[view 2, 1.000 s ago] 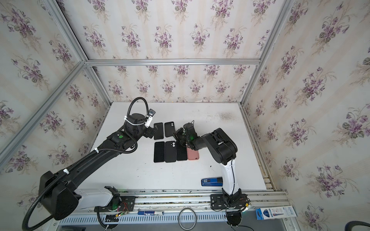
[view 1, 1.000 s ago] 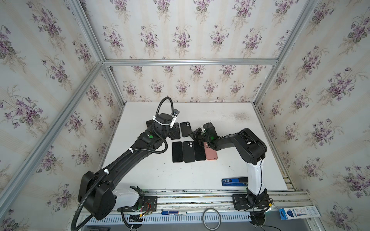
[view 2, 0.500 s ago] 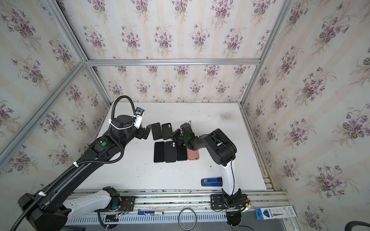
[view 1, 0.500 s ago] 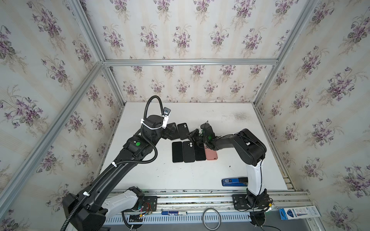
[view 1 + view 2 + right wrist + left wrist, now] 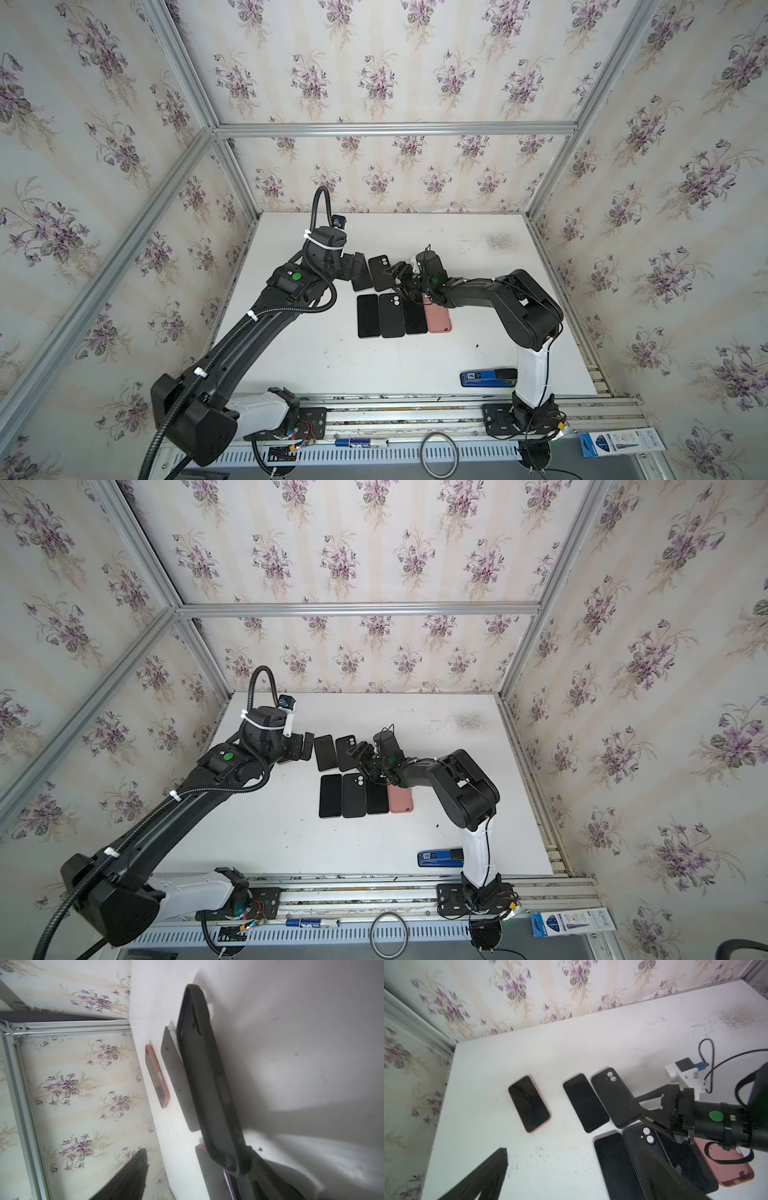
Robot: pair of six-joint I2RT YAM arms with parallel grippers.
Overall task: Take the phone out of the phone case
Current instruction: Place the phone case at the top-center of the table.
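Hanging left of the middle in a top view, the left gripper (image 5: pixel 305 746) has its fingers wide apart and holds nothing. In the left wrist view, a pink-cased phone (image 5: pixel 529 1103) lies flat on the table (image 5: pixel 483 1068), left of the middle. Right of it lie a bare phone (image 5: pixel 585 1103) and a black case (image 5: pixel 612 1097), side by side. At the right, the right gripper (image 5: pixel 631 1103) has its fingers apart, with the black case's end between them.

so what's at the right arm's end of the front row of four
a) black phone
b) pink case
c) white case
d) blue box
b, the pink case lies at that end of the row, next to three black items.
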